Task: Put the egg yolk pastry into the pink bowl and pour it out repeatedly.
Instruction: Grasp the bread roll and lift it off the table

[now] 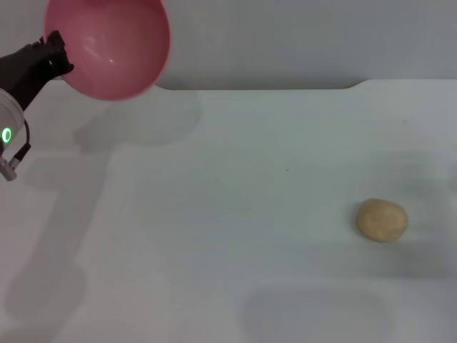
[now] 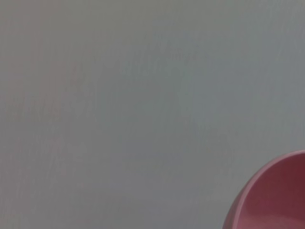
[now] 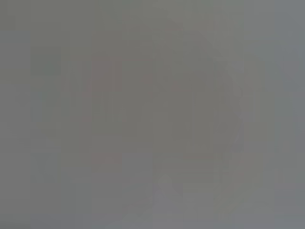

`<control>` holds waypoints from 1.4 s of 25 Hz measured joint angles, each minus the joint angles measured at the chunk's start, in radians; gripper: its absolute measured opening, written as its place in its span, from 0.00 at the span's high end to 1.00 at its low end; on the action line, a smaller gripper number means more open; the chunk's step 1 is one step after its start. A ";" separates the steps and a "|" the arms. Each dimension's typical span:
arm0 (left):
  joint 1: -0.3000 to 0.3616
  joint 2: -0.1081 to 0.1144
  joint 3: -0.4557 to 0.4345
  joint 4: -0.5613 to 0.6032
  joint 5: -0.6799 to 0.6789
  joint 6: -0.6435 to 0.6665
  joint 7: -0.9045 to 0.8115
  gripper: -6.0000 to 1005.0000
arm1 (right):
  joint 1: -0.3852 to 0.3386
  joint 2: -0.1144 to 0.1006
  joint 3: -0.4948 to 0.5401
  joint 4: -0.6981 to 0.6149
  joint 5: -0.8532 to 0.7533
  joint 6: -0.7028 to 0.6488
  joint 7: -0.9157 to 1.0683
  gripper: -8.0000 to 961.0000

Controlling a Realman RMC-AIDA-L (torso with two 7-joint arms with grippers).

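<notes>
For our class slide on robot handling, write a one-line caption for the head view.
Left gripper holds the tilted, empty pink bowl aloft at far left; the egg yolk pastry lies on the table at right.

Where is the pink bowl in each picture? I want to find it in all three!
Head view: the pink bowl is up in the far left corner, lifted and tipped, held at its rim by the left gripper.
Left wrist view: only a piece of its rim and wall shows, in a corner.
Right wrist view: not in it.
Shared landmark: the white table.
</notes>
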 joint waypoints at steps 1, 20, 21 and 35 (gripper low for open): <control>-0.007 0.000 0.001 -0.009 0.001 0.000 0.000 0.99 | -0.005 0.001 0.001 0.000 0.002 -0.053 -0.027 0.74; -0.142 0.000 0.021 -0.159 0.009 -0.016 0.011 1.00 | 0.172 -0.009 0.476 0.087 0.014 -0.566 -0.677 0.75; -0.148 -0.001 0.021 -0.169 0.009 -0.017 0.011 1.00 | 0.193 -0.011 0.496 0.091 0.014 -0.566 -0.714 0.75; -0.175 0.002 0.025 -0.234 0.009 -0.045 0.013 1.00 | 0.229 -0.157 0.686 0.631 -0.038 -0.460 -0.982 0.75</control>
